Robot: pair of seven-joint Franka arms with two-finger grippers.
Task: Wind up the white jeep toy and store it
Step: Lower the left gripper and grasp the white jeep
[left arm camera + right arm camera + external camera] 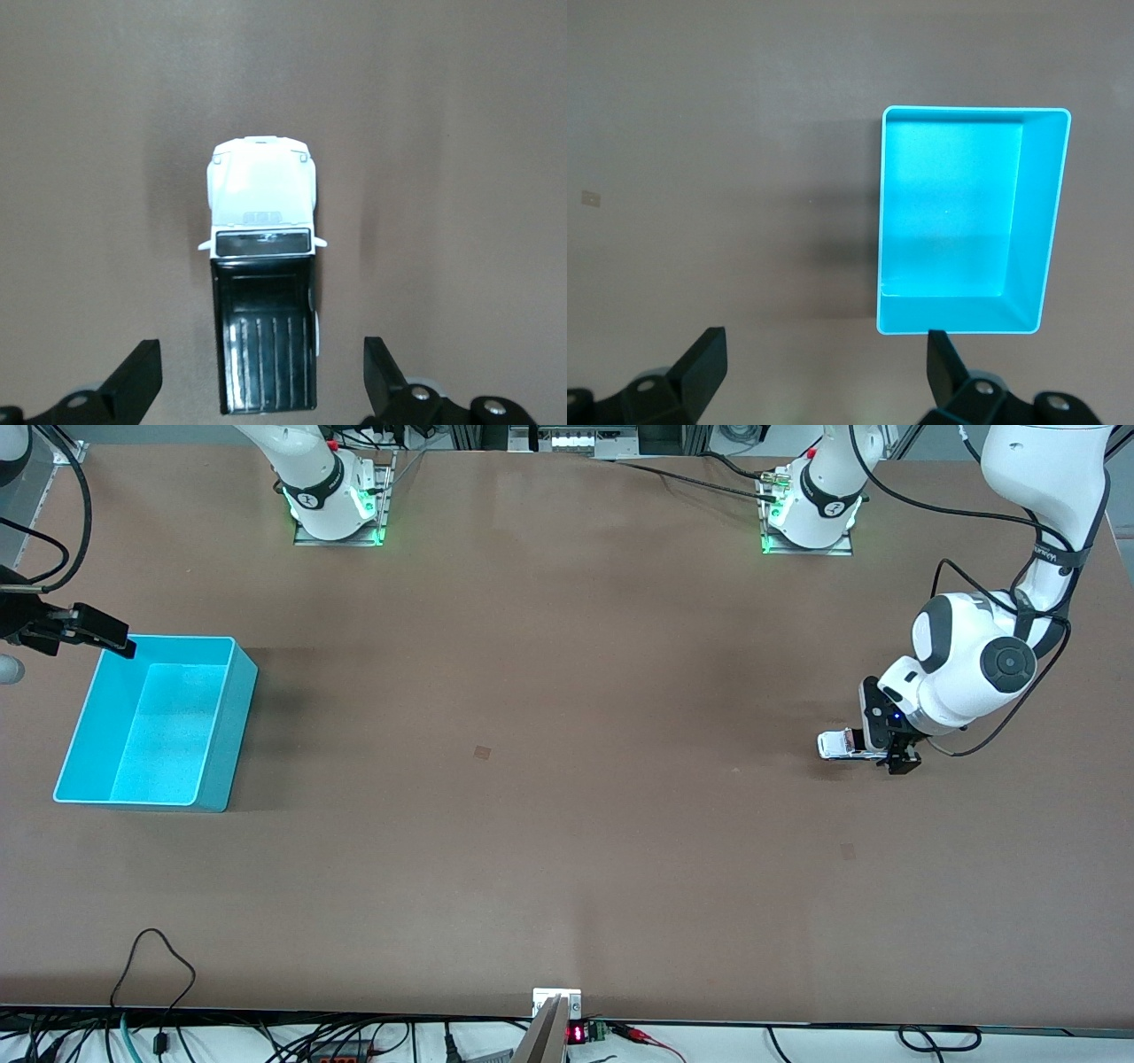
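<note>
Jeep point(837, 744) on table point(549, 691) toward left arm's end, upright on its wheels, black roof up. Left gripper point(897, 760) low over jeep's rear, fingers point(133, 381) spread wide to either side of roof, touching nothing. Bin point(89, 717) at right arm's end of table, well apart from jeep. Right gripper point(106, 638) above bin's rim, fingers point(700, 367) likewise apart, holding nothing.

- The worktop point(567, 824) is evenly and brightly lit from overhead.
- A soft shadow is cast beside the cyan bin point(221, 726).
- Glare streaks are seen on the white jeep toy point(266, 354) roof.
- Focus is kept sharp throughout.
</note>
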